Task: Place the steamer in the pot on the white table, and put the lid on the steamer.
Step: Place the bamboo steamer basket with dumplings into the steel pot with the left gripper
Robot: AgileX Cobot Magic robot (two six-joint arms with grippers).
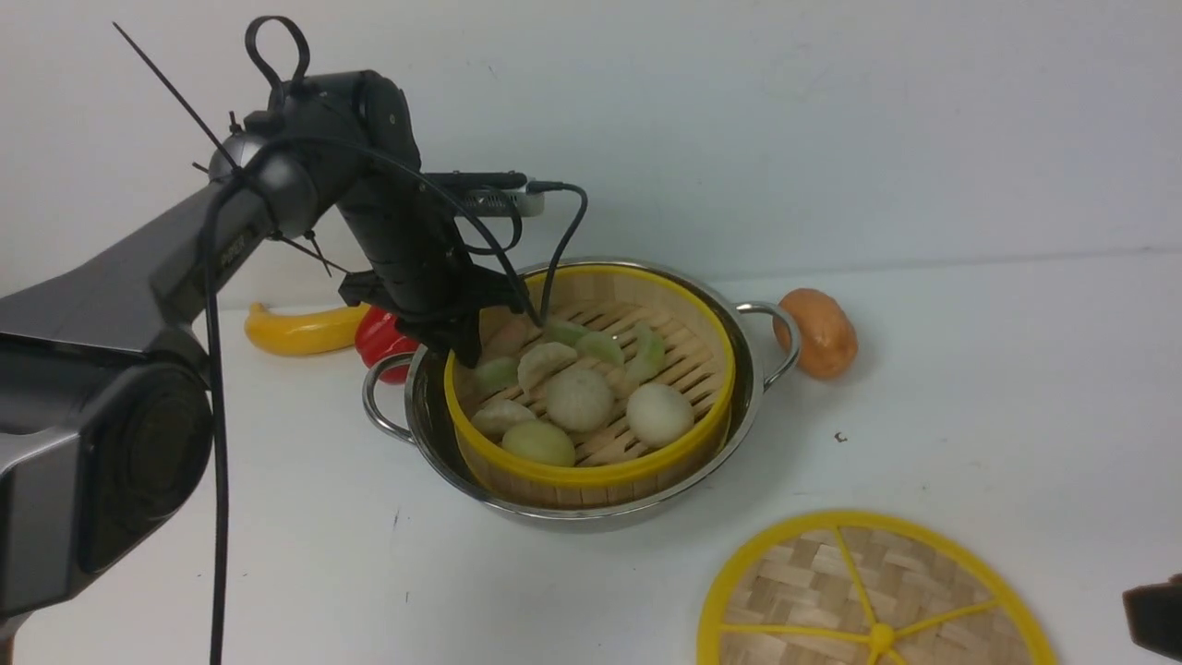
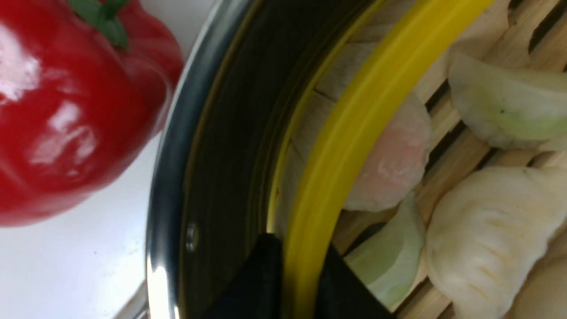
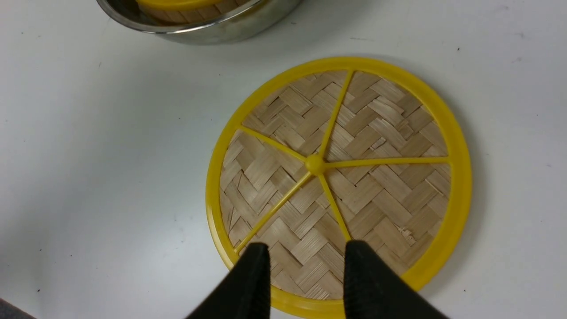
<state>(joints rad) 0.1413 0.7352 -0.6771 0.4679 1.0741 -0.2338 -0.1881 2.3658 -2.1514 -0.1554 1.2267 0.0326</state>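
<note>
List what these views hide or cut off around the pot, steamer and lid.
- The lid: the front view's bottom edge cuts off its near part.
- The right gripper: only a dark corner shows at the front view's right edge.
- The red pepper: mostly behind the left arm in the front view.
- The pot: its floor is covered by the steamer in every view.
</note>
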